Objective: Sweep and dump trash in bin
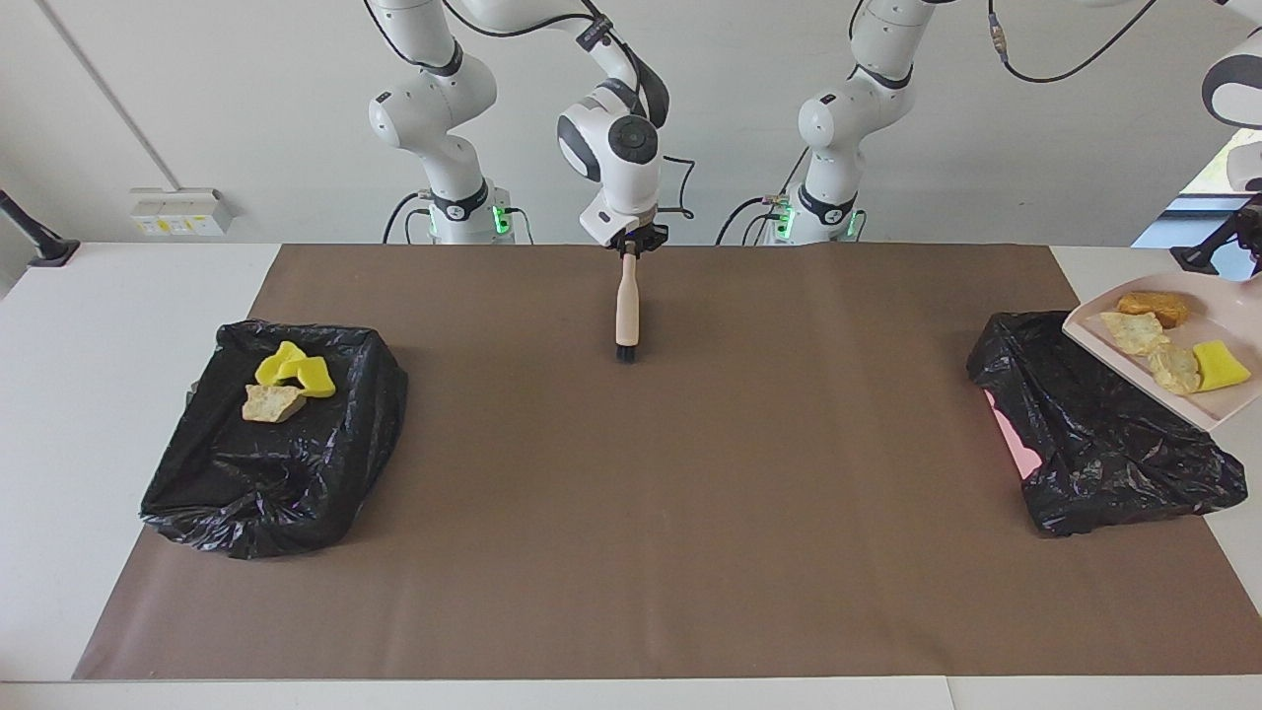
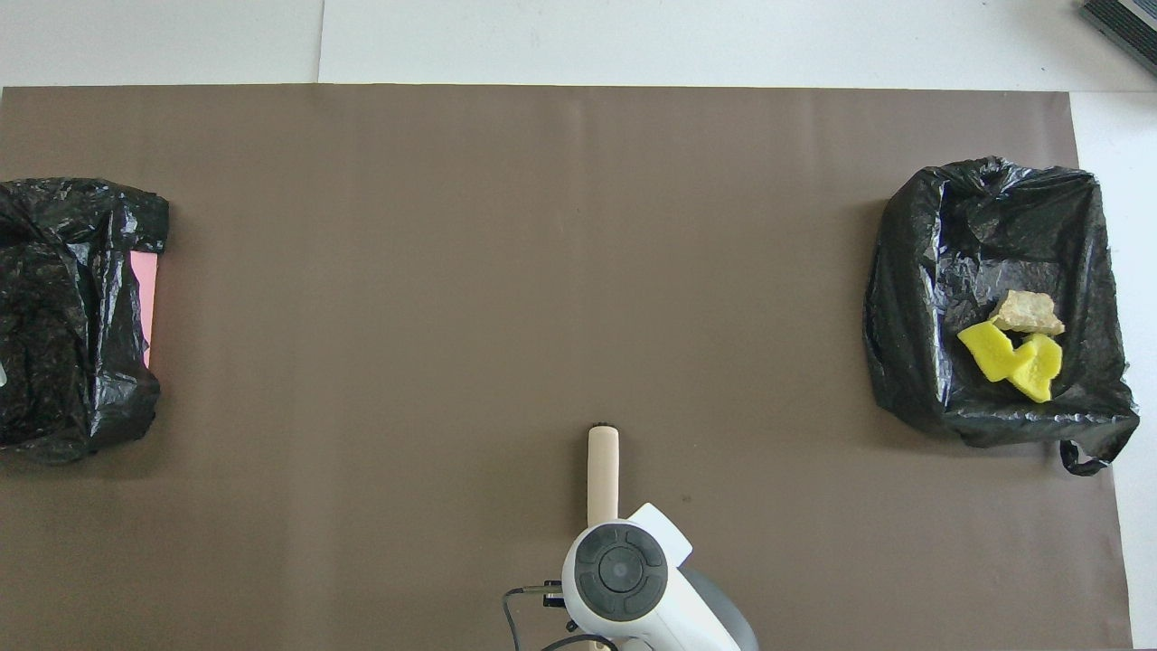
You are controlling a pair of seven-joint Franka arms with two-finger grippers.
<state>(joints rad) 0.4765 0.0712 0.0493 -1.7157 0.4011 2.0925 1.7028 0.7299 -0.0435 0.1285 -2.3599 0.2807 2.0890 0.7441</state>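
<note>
While dustpan [image 1: 1223,340] hangs raised over bin [image 1: 1094,424] at left arm's end of tabletop [image 1: 128,296], I count four trash lumps [image 1: 1168,340] riding in it. Left tool at frame edge near pan handle, mostly hidden; I read it clenched on handle. Right tool [image 1: 629,247] clenched on brush [image 1: 626,311], bristles down over brown mat [image 1: 641,513], near robots. Second bin [image 1: 266,444] at right arm's end holds three lumps [image 1: 286,380]. Mat between bins bare; nothing blocks pan.

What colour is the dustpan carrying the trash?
Pale pink dustpan, clearest in the facing view.
</note>
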